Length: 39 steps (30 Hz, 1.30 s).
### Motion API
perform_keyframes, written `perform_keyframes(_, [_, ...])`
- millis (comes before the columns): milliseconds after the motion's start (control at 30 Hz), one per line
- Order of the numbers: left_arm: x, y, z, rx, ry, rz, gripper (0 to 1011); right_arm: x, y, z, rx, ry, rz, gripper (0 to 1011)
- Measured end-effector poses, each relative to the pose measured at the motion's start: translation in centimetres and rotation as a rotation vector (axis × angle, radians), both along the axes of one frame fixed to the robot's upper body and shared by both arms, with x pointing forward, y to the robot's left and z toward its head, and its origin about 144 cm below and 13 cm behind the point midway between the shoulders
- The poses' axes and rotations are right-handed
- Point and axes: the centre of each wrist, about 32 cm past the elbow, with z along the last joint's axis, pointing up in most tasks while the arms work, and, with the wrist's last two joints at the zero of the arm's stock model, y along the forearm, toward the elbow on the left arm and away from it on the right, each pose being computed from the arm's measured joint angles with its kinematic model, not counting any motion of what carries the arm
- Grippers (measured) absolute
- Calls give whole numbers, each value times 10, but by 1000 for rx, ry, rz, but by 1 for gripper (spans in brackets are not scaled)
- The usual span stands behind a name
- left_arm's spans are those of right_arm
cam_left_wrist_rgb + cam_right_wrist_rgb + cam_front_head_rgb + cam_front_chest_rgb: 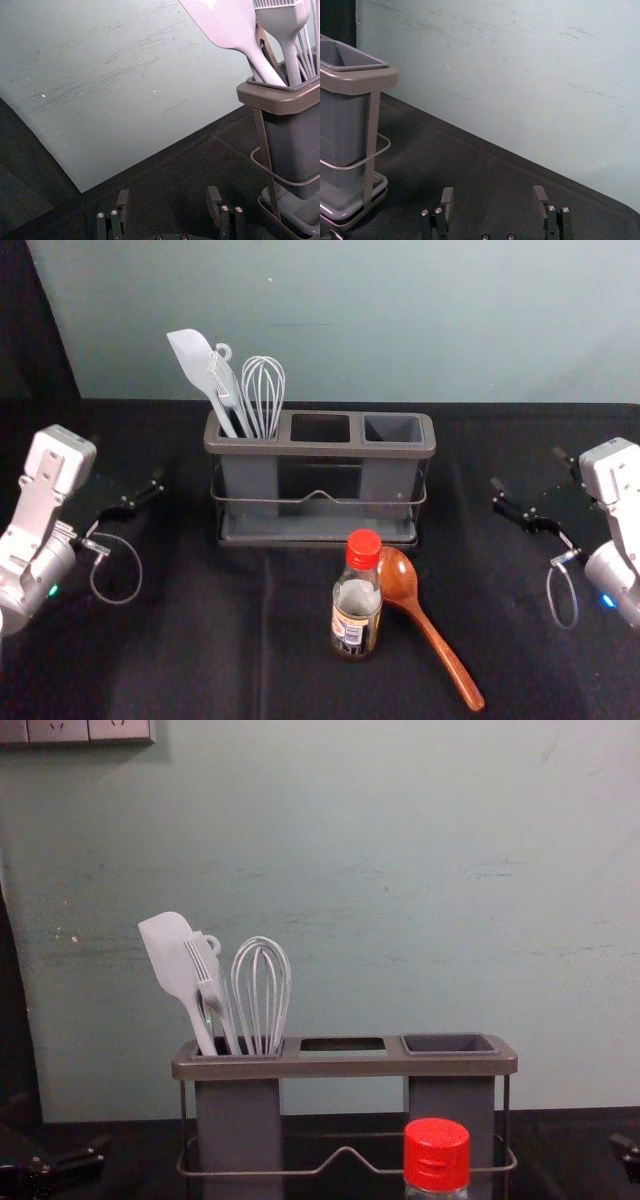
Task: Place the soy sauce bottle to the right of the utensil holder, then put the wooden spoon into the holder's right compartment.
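While the black left gripper (pixel 168 192) and black right gripper (pixel 493 190) are gaping, flanking the grey boxy holder (pixel 320 449), the red-capped clear bottle (pixel 356 615) before it is looking slippery, inviting a mid-body grip.

Bottle (pixel 356 612) beside spoon (pixel 397 578) — before holder (pixel 320 448)
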Motion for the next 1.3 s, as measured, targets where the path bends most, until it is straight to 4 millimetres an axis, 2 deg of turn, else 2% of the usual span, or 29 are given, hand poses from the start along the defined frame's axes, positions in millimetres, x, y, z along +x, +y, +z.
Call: perform_keyframes(1300, [0,0,0,0,0,0,1000,0,0,0,0,0,0,1002])
